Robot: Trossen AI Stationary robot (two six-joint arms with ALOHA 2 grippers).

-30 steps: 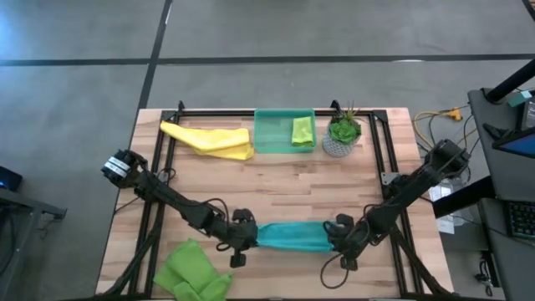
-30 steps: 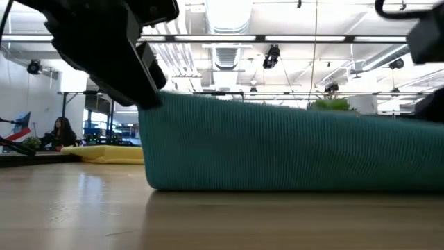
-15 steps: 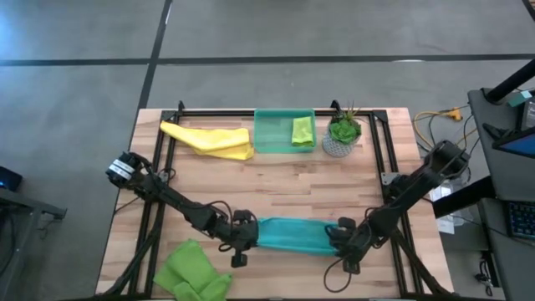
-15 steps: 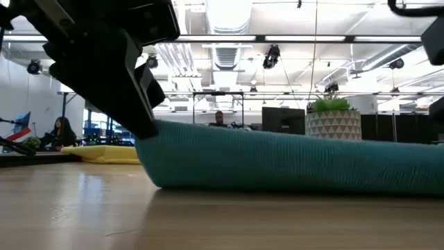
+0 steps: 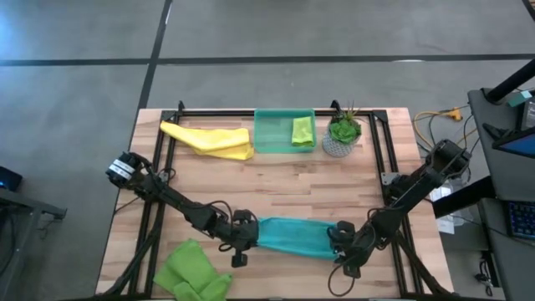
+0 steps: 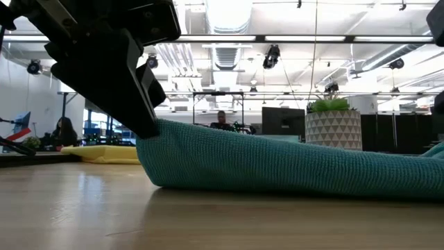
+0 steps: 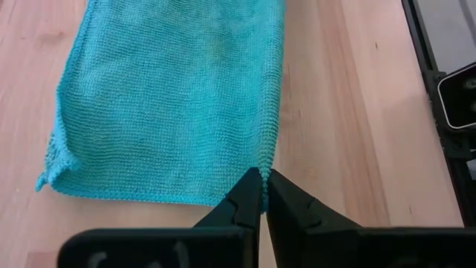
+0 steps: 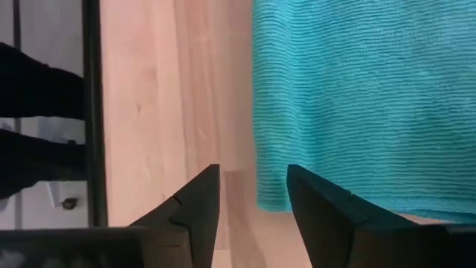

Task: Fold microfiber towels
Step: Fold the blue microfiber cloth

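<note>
The teal-blue towel (image 5: pixel 292 236) lies stretched left to right near the table's front edge. My left gripper (image 5: pixel 250 241) is shut on its left end, and shows in the left wrist view (image 7: pixel 265 195) and as a dark block in the low view (image 6: pixel 104 62). My right gripper (image 5: pixel 340 244) stands open at the towel's right end. In the right wrist view its fingers (image 8: pixel 253 195) straddle the towel's corner (image 8: pixel 262 202) without plainly touching it. That right end (image 6: pixel 430 158) rests on the wood. My left gripper pinches the towel's left end at its near corner (image 7: pixel 265 170) between the tips of its two shut fingers. The fingers come from the table's left, slanting down. That end (image 6: pixel 149 139) is held a little above the table, and the rest slopes down onto the wood.
A yellow towel (image 5: pixel 209 138) lies at the back left. Beside it stands a green tray (image 5: pixel 272 134) holding a folded lime towel (image 5: pixel 303 130), then a potted plant (image 5: pixel 343 134). Another lime towel (image 5: pixel 192 269) lies at the near left corner. Black frame rails (image 5: pixel 163 167) border the table.
My right gripper has opened, let go of the towel's right end and drawn back a little toward the table's near right. The towel, held up between both grippers before, has sunk: its right end now lies on the table and its left end stays pinched, lower than before.
</note>
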